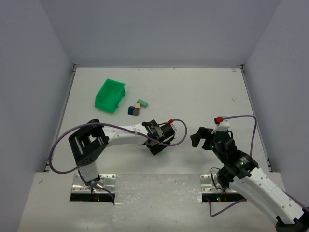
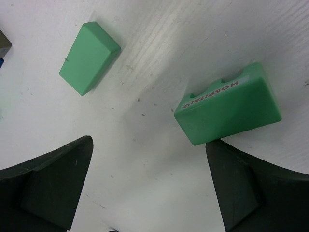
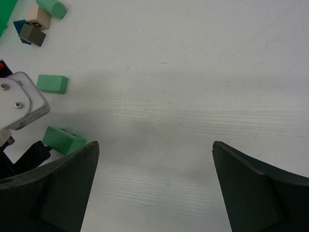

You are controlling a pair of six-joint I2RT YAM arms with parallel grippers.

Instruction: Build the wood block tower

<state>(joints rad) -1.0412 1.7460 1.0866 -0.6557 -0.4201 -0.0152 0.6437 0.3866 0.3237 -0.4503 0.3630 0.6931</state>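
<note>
Wood blocks (image 1: 136, 109): no tower yet; they lie loose on the desk (image 1: 203, 92) near the green bin (image 1: 110, 95).
Left jaws: wide open and empty, hovering over two green blocks, probably lining up a base piece.
Lettered block (image 2: 227, 104): lying flat, long axis diagonal, close to one finger.
Plain block (image 2: 89, 58): lies apart, slanted much the same way.
Right jaws: wide open and empty, over bare desk.

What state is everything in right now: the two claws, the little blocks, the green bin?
left gripper: open, holding nothing.
right gripper: open, holding nothing.
lettered green block: lying loose, not gripped.
plain green block: lying flat, apart from the lettered one.
block cluster: blue, beige and grey pieces bunched together.
rounded green piece: lying on its side.
green bin: upright.
</note>
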